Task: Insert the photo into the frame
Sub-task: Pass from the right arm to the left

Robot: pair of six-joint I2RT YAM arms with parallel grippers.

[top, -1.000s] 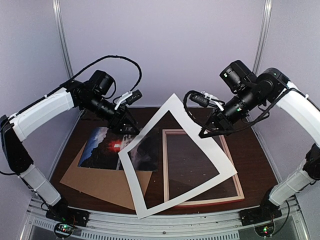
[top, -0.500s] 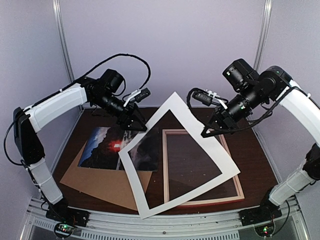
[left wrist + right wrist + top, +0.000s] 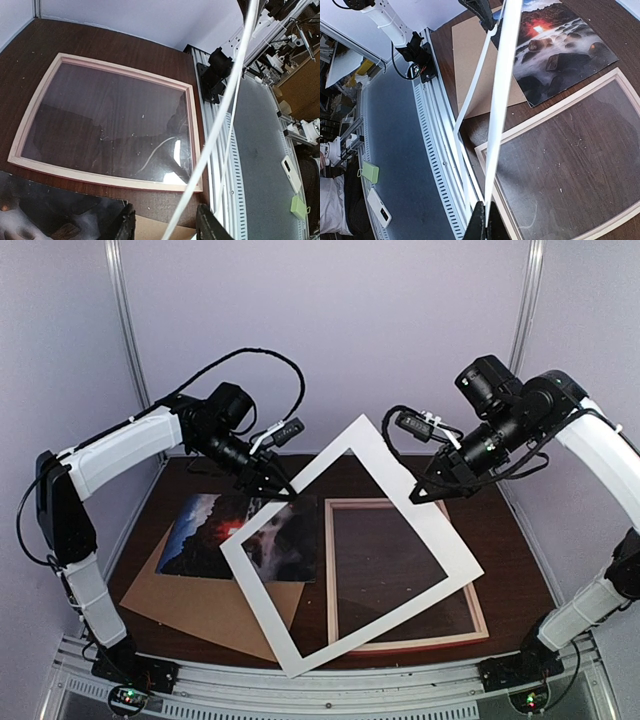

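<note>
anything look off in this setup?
The white mat hangs tilted in the air over the frame and photo. The right gripper pinches it, and its edge sits between the open jaws of the left gripper. The photo lies skewed on the cardboard, overhanging its far edge. No damage visible.

Kind of place: a robotics laboratory, with a walled test cell set up inside it.
Cell: plain lilac panels (image 3: 320, 330) are stood behind and beside a dark wooden table (image 3: 510, 550) and are held by aluminium posts (image 3: 122, 310).
Mounting: two white-and-black robot arms (image 3: 110, 455) are bolted to a slotted aluminium rail (image 3: 330, 695) at the near edge; circuit boards with green lights (image 3: 128, 698) are seen at their bases.
Surroundings: a grey surface (image 3: 255, 170) and cluttered workbenches (image 3: 295, 30) are shown beyond the rail.
Loose items: a small green box (image 3: 298, 206) and a white handset (image 3: 291, 173) are left on the grey surface.
</note>
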